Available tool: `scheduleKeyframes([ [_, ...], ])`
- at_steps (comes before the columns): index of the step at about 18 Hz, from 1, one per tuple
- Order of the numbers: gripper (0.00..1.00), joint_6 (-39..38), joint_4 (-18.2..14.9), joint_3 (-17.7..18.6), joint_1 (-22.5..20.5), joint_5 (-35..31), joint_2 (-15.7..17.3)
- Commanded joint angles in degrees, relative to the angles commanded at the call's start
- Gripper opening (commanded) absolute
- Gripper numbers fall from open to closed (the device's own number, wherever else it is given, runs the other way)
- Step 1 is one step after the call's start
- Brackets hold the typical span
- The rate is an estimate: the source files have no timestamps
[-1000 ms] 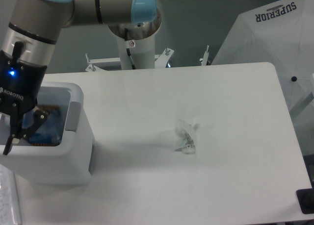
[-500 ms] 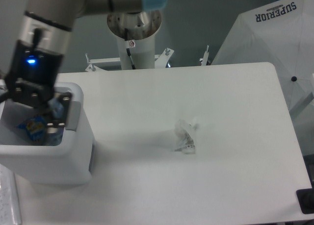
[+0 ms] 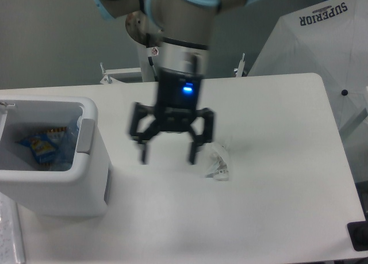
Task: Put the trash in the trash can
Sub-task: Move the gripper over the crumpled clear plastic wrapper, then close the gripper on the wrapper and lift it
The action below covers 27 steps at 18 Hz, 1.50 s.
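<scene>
The white trash can (image 3: 86, 186) stands at the table's left edge. Inside it lies a flattened clear bottle with a bluish label (image 3: 45, 149). A small crumpled clear wrapper (image 3: 218, 163) rests on the table right of centre. My gripper (image 3: 168, 157) hangs open above the table's middle, blurred by motion, with nothing between its fingers. Its right fingertip (image 3: 193, 156) is just left of the wrapper and apart from it.
The arm's base column (image 3: 155, 57) rises at the table's back edge. A white umbrella-like cover (image 3: 322, 51) stands off the table at the back right. A dark object (image 3: 359, 235) sits at the front right corner.
The gripper has left the trash can and swung right to the middle of the table, near the wrapper. The bottle stays in the can.
</scene>
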State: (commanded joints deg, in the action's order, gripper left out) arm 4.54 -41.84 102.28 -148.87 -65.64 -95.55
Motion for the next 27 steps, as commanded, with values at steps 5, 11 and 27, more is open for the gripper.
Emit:
scheduleKeyframes([
  [5,1.0,17.5,-1.75,6.52,-2.73,-5.54,0.01],
  [11,1.0,22.36,-3.08,8.46,-1.86,-16.09,-6.48],
  [27,0.19,21.04,-2.37,8.82,1.39,-22.16,-12.03],
])
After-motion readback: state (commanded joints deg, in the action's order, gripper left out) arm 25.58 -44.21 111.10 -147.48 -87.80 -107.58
